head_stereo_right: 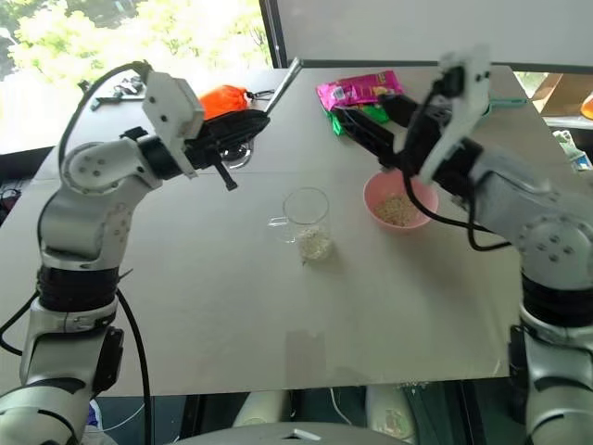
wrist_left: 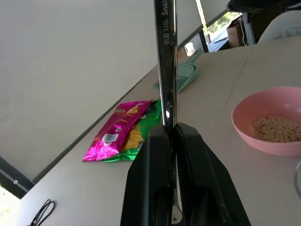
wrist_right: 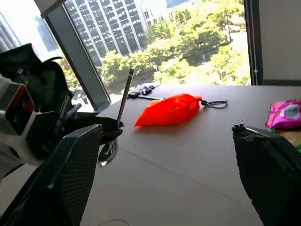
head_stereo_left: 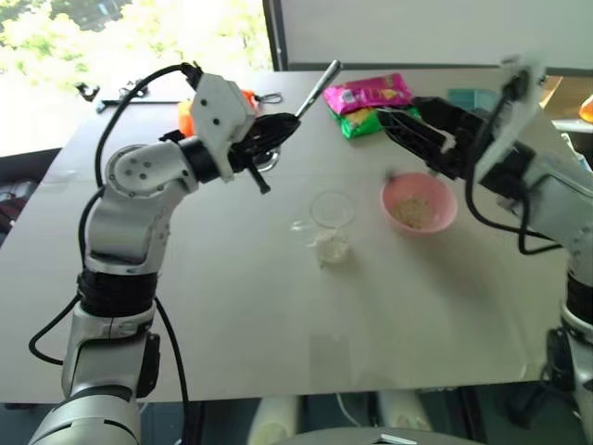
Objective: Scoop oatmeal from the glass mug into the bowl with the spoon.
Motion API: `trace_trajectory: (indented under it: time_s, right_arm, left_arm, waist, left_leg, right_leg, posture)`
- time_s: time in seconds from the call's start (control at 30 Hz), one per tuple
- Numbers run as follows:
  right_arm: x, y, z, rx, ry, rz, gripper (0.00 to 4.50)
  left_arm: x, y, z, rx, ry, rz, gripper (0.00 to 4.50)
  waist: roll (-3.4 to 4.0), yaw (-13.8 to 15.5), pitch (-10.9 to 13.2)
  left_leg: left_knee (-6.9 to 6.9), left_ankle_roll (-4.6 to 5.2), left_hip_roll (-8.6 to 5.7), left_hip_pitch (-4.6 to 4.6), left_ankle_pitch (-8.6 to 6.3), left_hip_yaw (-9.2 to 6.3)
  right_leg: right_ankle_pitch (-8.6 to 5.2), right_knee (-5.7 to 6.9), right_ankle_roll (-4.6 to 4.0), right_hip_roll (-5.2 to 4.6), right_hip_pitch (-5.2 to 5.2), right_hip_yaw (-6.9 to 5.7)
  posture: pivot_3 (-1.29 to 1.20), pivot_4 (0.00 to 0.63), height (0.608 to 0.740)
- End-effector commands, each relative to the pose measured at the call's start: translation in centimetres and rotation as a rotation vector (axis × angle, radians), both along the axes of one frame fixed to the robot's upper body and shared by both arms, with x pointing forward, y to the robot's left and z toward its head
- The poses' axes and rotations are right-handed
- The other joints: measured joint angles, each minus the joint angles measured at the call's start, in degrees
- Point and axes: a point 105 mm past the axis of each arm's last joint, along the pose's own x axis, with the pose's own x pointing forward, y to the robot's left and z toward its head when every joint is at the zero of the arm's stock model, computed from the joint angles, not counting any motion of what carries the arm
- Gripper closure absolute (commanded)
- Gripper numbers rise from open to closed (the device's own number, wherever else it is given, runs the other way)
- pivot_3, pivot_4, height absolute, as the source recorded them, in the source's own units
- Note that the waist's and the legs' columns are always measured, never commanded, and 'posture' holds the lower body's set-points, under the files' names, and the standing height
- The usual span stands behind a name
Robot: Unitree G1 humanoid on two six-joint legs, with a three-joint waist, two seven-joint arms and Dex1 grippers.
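Left gripper [head_stereo_left: 278, 130] is clamped on the spoon [head_stereo_left: 318, 85], its two black fingers [wrist_left: 188, 155] pressed against the shaft. The handle projects past the fingertips, away from the robot; the spoon's bowl hangs below the gripper, above the table [head_stereo_left: 232, 315]. Stamped lettering on the handle reads "316L" and "Snai", with the rest cut off.

Right gripper [head_stereo_left: 412, 125] is raised above the table with its jaws spread wide and nothing between them. It hangs just behind the bowl [head_stereo_left: 419, 203], which is pink and holds oatmeal [head_stereo_left: 414, 212].

Glass mug [head_stereo_left: 331, 211] stands on the table between the two grippers, lower than both, just left of the bowl. A small clump of oatmeal lies inside it, at the bottom.

Pink and green snack bags [head_stereo_left: 369, 100] lie at the far edge; their print is not legible. An orange pouch [head_stereo_right: 222, 99] lies behind the left gripper.
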Motion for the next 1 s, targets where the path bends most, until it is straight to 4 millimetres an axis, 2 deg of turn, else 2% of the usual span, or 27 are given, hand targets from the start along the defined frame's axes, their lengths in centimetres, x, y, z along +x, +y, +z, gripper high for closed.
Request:
trace_trajectory:
  time_s: [0.03,0.07,0.13,0.23,0.43,1.0]
  right_arm:
    - [0.0,1.5,1.0,0.054,0.024,0.041,0.00]
    - [0.4,1.9,1.0,0.044,0.020,0.026,0.00]
    - [1.0,2.1,1.3,0.056,0.017,-0.001,0.00]
    - [1.4,2.2,1.8,0.088,-0.002,-0.012,0.00]
    - [1.1,3.1,3.1,0.157,-0.024,0.036,0.00]
    - [0.4,2.3,3.1,0.065,-0.042,0.088,0.00]
  left_arm:
    - [-0.6,-2.0,2.5,-0.051,-0.169,-0.055,4.45]
    - [-0.6,-2.6,2.7,-0.071,-0.183,-0.073,4.45]
    - [-1.0,-3.2,2.9,-0.079,-0.202,-0.105,4.45]
    - [-1.3,-3.4,2.9,-0.079,-0.197,-0.132,4.45]
    - [-1.2,-3.6,2.2,-0.059,-0.179,-0.147,4.45]
    - [-0.8,-2.3,1.5,-0.019,-0.150,-0.109,4.45]
  waist:
    - [0.03,-0.1,0.0]
    - [0.03,-0.1,0.0]
    - [0.04,-0.3,0.0]
    - [0.04,-0.3,0.0]
    - [0.07,-0.8,0.0]
    - [0.07,-0.7,0.0]
  left_leg:
    - [0.42,0.00,0.00,-0.41,0.00,0.03]
    - [0.61,0.02,0.00,-0.74,-0.01,0.02]
    - [0.58,0.02,-0.13,-0.73,-0.01,0.07]
    - [0.59,0.04,-0.11,-0.71,0.00,-0.01]
    - [0.67,0.14,-0.09,-0.46,0.30,0.12]
    - [0.67,0.12,-0.10,-0.45,0.42,0.08]
  right_leg:
    - [0.00,0.05,0.00,-0.03,-0.16,-0.22]
    - [0.00,0.20,0.00,-0.04,-0.37,-0.39]
    - [0.00,0.69,0.00,-0.21,-0.43,-0.52]
    - [0.00,0.69,0.00,-0.20,-0.39,-0.65]
    - [-0.01,0.75,0.00,-0.19,-0.42,-0.49]
    - [0.00,0.86,0.00,-0.19,-0.43,-0.50]
  posture:
    - [0.00,0.150,0.740]
    - [0.00,0.150,0.740]
    - [0.00,0.150,0.740]
    - [0.00,0.150,0.740]
    - [0.00,0.150,0.740]
    - [0.00,0.150,0.740]
